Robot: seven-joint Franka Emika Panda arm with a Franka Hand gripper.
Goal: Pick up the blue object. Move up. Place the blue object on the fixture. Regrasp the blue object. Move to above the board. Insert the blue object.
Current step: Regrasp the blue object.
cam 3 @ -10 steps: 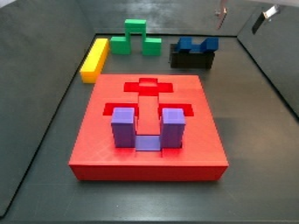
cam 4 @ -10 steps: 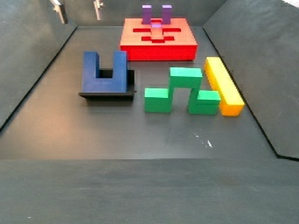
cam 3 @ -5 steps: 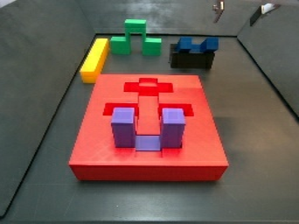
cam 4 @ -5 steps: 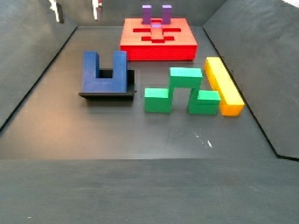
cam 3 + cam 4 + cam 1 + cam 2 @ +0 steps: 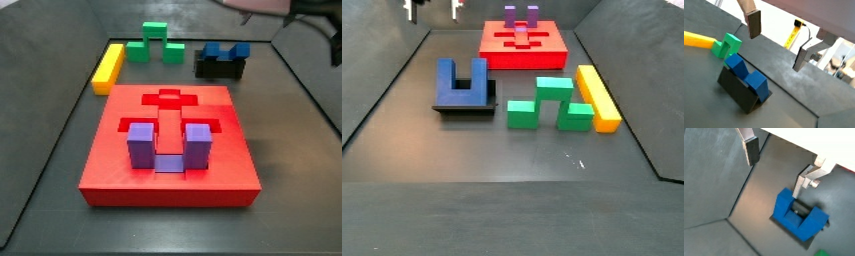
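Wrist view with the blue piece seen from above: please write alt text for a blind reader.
The open hand hangs above the blue object, its fingers holding nothing. The blue U-shaped block rests in the small black holder below.

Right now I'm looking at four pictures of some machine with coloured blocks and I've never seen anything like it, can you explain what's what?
It is a robot arm with a two-finger gripper. Two pictures come from cameras on its wrist, looking down past the silver fingers; two come from cameras fixed beside the table. The gripper is open and holds nothing, hanging in the air above the blue object. That dark blue U-shaped block rests on the fixture, a small black holder. Nearby lie a green block and a yellow bar. The big red slab is the board, with shaped recesses in its top; a purple U-shaped block already stands in one. In a side view the gripper shows at the far edge.
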